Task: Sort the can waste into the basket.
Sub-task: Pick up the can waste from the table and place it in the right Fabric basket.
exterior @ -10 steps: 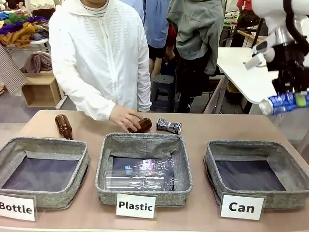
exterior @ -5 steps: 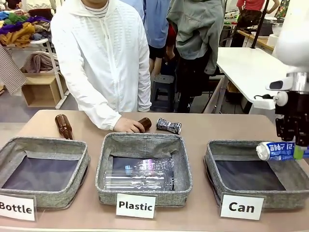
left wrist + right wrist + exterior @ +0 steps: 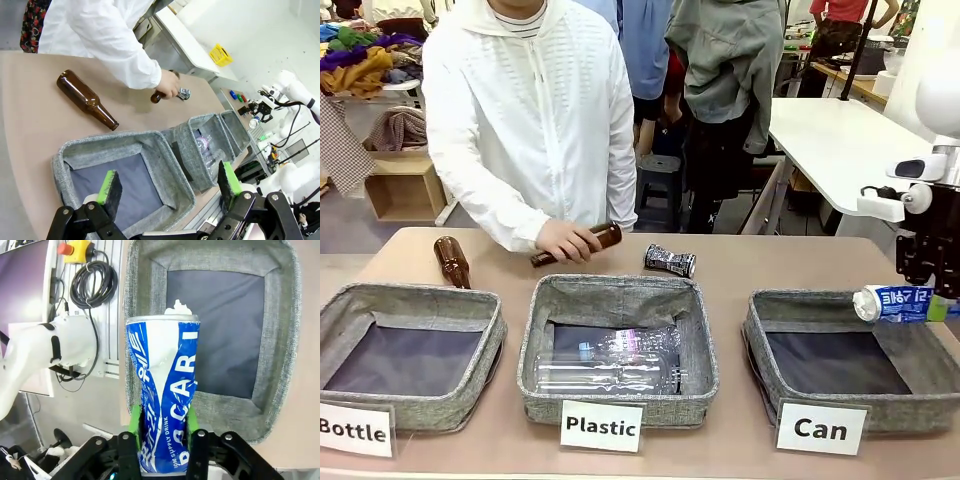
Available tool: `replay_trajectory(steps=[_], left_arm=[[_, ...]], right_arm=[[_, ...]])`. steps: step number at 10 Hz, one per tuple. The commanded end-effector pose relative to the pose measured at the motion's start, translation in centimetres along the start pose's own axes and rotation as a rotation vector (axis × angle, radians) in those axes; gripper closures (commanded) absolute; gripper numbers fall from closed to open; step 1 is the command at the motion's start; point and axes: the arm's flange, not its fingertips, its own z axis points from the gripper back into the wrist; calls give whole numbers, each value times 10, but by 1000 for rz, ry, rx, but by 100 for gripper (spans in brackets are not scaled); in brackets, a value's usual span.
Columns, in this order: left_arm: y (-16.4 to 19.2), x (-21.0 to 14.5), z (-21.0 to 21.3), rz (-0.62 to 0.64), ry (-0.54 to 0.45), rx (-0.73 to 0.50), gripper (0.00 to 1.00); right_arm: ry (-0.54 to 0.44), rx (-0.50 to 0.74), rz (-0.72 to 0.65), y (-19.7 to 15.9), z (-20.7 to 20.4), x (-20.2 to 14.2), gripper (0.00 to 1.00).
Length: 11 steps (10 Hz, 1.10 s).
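Front view: right gripper at the far right, black fingers clamped on a small blue-and-white metal drink can, held sideways just above the right rim of the square grey fabric basket signed "Can". Crushed dark can with black-and-white print lying on the brown table, beyond the like grey basket signed "Plastic", a clear plastic bottle inside that one. Person's hand gripping a tilted brown glass bottle. Second brown glass bottle lying behind the grey basket signed "Bottle".

Left wrist view: left gripper with green pads wide apart, nothing between them, above the "Bottle" basket's near rim. Farther off, the second brown bottle flat on the table, the hand just beside the crushed can.

Right wrist view: green pads pressed against both sides of the blue-and-white can, its top end pointing away, over the near wall of the "Can" basket.
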Motion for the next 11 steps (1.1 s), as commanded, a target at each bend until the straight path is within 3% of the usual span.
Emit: replay_trajectory(steps=[1,5,6,7,8,9,10,11], left_arm=[[0,-1,0,-19,-24,-15,0],[0,0,0,0,0,0,0],[-13,18,33,51,-62,-73,0],[-25,38,74,8,-139,-94,0],[-37,58,124,-4,-188,-171,0],[-41,70,162,-13,-217,-249,0],[-39,73,190,-30,-223,-345,0],[-31,74,210,-59,-221,-403,0]], right_arm=[[-19,-10,46,-7,-1,-2,0],[-80,-28,50,-16,7,-5,0],[-154,-48,58,-23,14,-6,0],[-246,-99,10,-29,22,-11,0],[-449,-176,72,-38,37,-15,0],[-724,-264,60,-50,52,-19,0],[-936,-264,-84,-66,62,-25,0],[-1092,-170,-71,-75,62,-28,0]])
